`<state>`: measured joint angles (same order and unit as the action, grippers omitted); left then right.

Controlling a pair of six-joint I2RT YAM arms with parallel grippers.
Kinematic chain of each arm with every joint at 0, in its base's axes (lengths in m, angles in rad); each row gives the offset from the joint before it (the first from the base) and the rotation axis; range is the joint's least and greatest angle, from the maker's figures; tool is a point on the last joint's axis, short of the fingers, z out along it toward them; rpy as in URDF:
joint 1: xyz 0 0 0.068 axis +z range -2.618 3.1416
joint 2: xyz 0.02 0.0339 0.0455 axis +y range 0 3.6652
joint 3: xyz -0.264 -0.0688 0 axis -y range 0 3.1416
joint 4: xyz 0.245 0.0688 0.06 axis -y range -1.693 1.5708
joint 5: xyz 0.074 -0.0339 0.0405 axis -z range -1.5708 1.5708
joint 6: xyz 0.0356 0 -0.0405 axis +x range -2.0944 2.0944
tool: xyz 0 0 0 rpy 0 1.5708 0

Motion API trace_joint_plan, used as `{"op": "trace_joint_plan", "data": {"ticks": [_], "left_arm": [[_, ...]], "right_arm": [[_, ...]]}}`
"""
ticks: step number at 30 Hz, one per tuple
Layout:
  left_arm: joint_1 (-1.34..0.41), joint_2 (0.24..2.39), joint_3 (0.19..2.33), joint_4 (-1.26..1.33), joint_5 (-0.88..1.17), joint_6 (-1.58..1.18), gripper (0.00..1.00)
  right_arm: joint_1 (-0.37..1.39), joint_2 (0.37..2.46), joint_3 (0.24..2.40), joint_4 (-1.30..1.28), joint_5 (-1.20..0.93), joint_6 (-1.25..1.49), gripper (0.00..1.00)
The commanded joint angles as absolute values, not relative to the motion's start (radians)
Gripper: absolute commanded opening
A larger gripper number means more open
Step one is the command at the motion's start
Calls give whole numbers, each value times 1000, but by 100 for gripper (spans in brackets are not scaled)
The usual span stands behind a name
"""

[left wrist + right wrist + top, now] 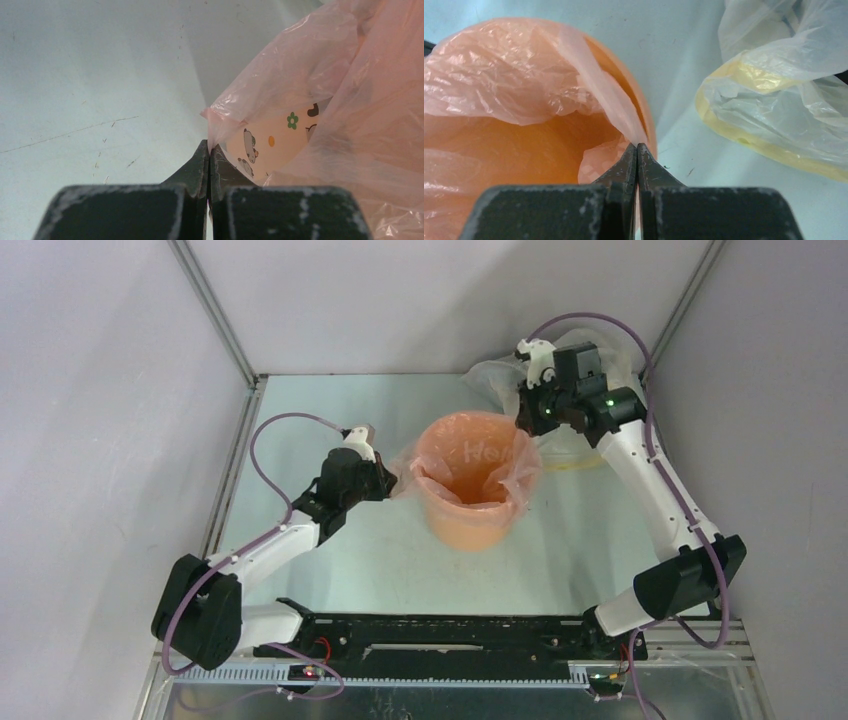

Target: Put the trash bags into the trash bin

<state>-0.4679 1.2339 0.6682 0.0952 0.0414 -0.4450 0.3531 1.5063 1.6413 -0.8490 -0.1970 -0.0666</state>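
closest to each wrist camera are the dark finger pairs, both pressed together on thin film. the left tool pinches a corner of the pink bag, which balloons up and to the right. a pale surface with a small green flower and cartoon figures shows through the film. the right tool is clamped on a strip of the same bag, right at the rim of the orange bin.

the bag sits in the bin's mouth, its crinkled film spread across the inside and draped over the rim. one flap spills out on the left side towards the left tool.

the left arm lies low, reaching from the near left base to the bin's left side. the right arm rises from the near right base and bends its wrist down over the bin's far right rim.

a yellowish bag lies crumpled on the bench just beyond the bin, at the far right.
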Motion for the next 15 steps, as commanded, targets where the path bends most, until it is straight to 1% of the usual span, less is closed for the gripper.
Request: {"op": "trace_joint_plan", "data": {"ticks": [1,7,15], "left_arm": [[-462,1206,713,107,60,-440,0],[-462,1220,723,100,66,-437,0],[-461,1265,703,115,66,-436,0]], "right_arm": [[272,1507,1689,-798,-282,-13,0],[180,1567,1697,-795,-376,44,0],[135,1652,1648,-785,-361,90,0]]}}
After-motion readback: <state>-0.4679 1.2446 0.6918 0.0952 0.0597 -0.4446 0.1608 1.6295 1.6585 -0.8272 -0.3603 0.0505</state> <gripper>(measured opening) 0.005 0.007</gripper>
